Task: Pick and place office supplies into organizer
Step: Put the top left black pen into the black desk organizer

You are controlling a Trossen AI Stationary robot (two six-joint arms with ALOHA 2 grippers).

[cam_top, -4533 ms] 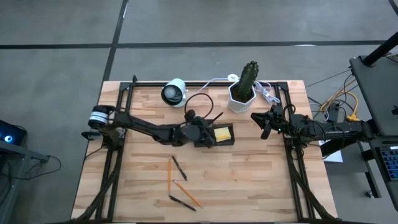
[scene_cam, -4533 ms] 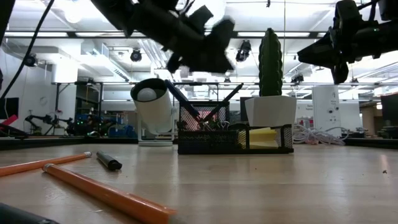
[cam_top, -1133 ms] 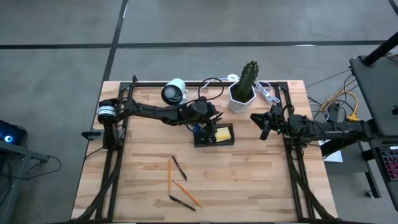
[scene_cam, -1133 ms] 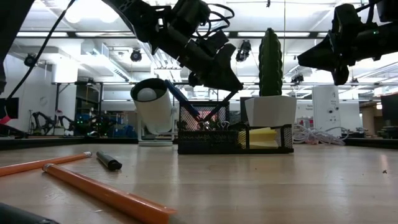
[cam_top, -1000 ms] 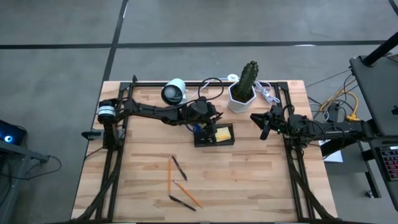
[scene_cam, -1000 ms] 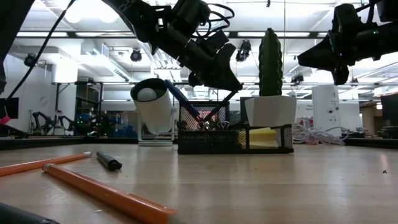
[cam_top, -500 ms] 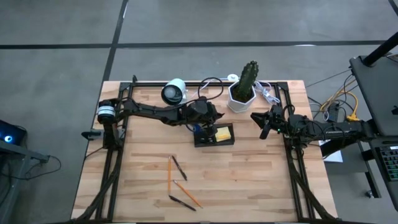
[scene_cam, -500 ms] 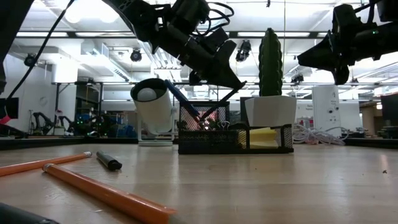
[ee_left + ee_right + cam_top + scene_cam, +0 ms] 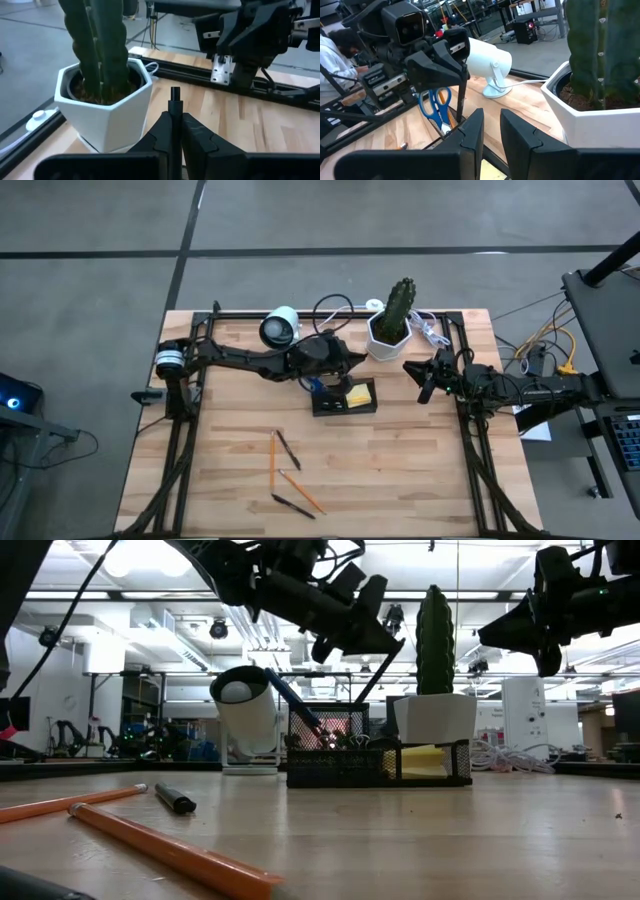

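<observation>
Left gripper [image 9: 338,367] above the organizer [image 9: 345,398] near the table's back edge, jaws pinched tight on a thin black pen [image 9: 175,107] — matte round barrel, tip poking out past the fingertips, lower end slanting down into the organizer's tall mesh cup. Organizer: black wire mesh, rectangular, low tray plus taller cup. Blue-handled scissors [image 9: 436,105] upright in the cup, glossy plastic loops up. Yellow pad [image 9: 359,392] in the low compartment on the right-arm side.

Right gripper [image 9: 424,380] hangs in the air by the table's right rail, well apart from the organizer, fingers a narrow gap apart, nothing between them.

Still on the wood slats at the front: two thin orange pencils [image 9: 272,459] and two short black pens [image 9: 288,450], loosely scattered, well apart from the organizer.

Around: white hexagonal pot [image 9: 387,332] with ribbed green cactus just behind the organizer — close to the left gripper's tip. White round lamp [image 9: 280,327] on a stand to the organizer's back-left. White cables [image 9: 432,330] coiled behind the pot. Black metal frame along the table edges.
</observation>
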